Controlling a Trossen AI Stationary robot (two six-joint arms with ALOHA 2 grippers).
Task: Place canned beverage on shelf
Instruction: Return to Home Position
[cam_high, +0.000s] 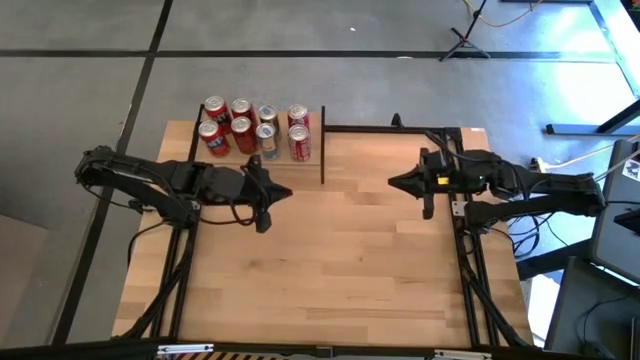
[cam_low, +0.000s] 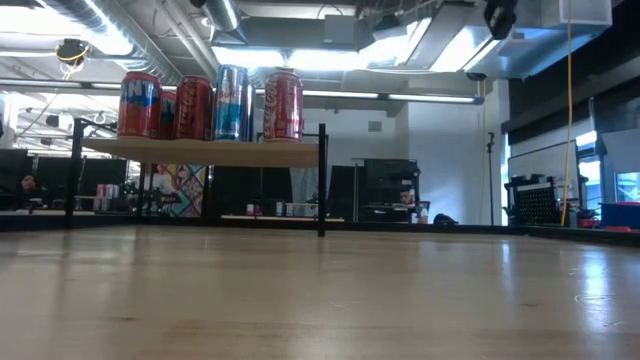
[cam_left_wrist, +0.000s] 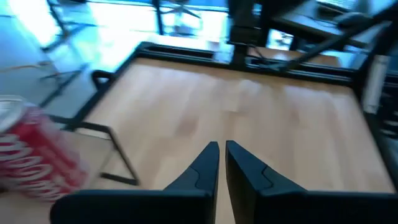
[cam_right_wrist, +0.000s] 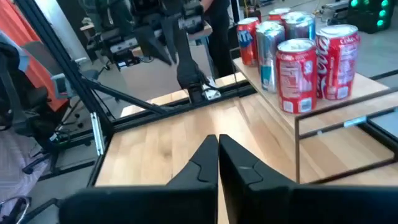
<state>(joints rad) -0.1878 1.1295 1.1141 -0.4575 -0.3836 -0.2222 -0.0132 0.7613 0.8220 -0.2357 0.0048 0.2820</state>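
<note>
Several beverage cans (cam_high: 250, 128), red, blue and silver, stand upright on their bases on the shelf (cam_high: 316, 135), a small light-wood board on thin black posts at the table's far left. The low view shows the cans (cam_low: 215, 103) in a row on the board (cam_low: 200, 152). My left gripper (cam_high: 285, 193) hovers just near of the shelf, shut on nothing (cam_left_wrist: 222, 149), with a red can (cam_left_wrist: 31, 155) off to its side. My right gripper (cam_high: 393, 182) is shut and empty (cam_right_wrist: 217, 140) over the table's right half, pointing toward the shelf (cam_right_wrist: 348, 106).
The wooden tabletop (cam_high: 340, 260) spreads bare between the two arms and toward the near edge. A black frame rail (cam_high: 400, 127) runs along the far edge to the right of the shelf. The left arm (cam_right_wrist: 168, 31) shows across the table in the right wrist view.
</note>
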